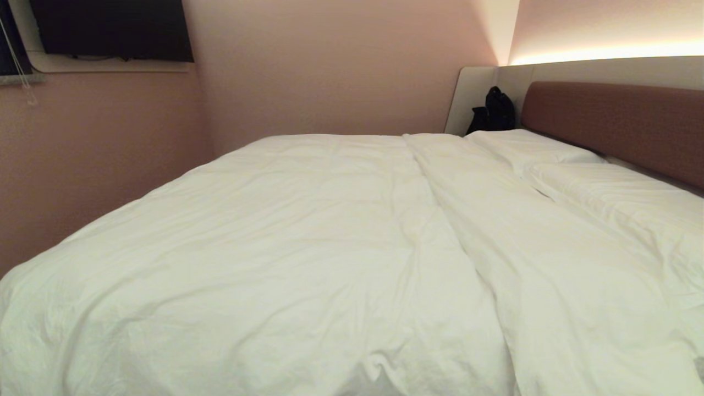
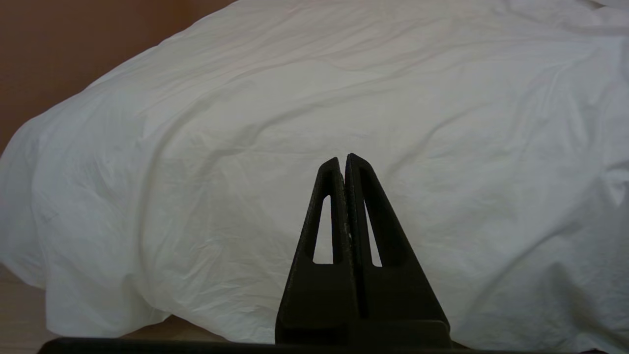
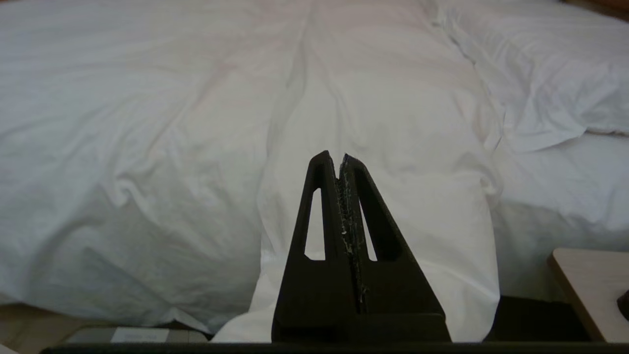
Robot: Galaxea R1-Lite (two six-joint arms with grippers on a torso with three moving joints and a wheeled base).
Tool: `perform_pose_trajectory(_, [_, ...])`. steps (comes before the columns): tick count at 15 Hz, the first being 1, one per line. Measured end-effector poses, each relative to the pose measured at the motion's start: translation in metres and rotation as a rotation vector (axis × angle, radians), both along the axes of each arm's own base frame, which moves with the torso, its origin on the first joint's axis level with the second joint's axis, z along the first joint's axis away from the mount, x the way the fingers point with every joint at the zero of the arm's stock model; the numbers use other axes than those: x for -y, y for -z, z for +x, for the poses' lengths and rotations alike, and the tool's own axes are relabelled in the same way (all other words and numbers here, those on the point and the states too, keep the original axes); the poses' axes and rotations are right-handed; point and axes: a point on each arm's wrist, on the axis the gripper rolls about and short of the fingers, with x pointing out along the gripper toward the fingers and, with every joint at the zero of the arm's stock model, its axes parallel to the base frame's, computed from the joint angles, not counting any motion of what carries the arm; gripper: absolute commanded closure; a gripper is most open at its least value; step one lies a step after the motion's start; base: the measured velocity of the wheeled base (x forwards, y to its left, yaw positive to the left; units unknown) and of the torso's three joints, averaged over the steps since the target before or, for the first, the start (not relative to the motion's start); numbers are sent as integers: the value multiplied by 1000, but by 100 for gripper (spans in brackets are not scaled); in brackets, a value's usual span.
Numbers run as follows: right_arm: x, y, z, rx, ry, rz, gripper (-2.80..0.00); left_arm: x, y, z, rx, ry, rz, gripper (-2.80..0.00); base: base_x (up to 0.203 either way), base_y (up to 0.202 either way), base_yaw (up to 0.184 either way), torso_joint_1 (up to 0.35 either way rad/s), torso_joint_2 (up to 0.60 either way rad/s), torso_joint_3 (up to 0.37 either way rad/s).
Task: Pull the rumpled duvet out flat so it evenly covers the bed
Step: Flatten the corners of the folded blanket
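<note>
From the head camera I saw the duvet (image 1: pixel 308 247) lying across most of the bed (image 1: pixel 610 118), with a long ridge (image 1: pixel 440 214) running from the near edge toward the far wall, as if the quilt had been folded back on itself there. To the right of that ridge lay the pillows (image 1: pixel 555 159) against the brown headboard. I judged the fold to be the reason the cover was uneven: the part beside the pillows sat doubled instead of spread.

Neither arm showed in the head view. Through the left wrist camera, the left end effector (image 2: pixel 342 160) had its fingers pressed together with nothing between them, hanging just off the bed's side, the duvet draped over the edge ahead of it and apart from it. The right end effector (image 3: pixel 334 157) was likewise pressed together and empty, pointing straight along the folded ridge (image 3: pixel 373 162), whose end hung over the mattress edge beyond the tips. A wooden bedside stand (image 3: pixel 589 290) stood to one side. I reckoned the right arm was lined up to take that folded end.
</note>
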Motion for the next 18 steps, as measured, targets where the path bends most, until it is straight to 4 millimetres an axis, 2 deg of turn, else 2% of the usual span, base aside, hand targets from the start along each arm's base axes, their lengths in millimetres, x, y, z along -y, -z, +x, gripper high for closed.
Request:
perform_pose_trajectory(4, [0,25,18,-86,15,0,0,0,0,0,1,2,0,0,0,0,0,0,0,0])
perform_pose_trajectory(8, [1,61,39,-166,61,-34,0,0,0,0,1,2,1,0,0,0,0,0,0,0])
perform_pose_trajectory(18, [0,70,57,40,24,-29,0,0,0,0,0,0,6,0,0,0,0,0,0,0])
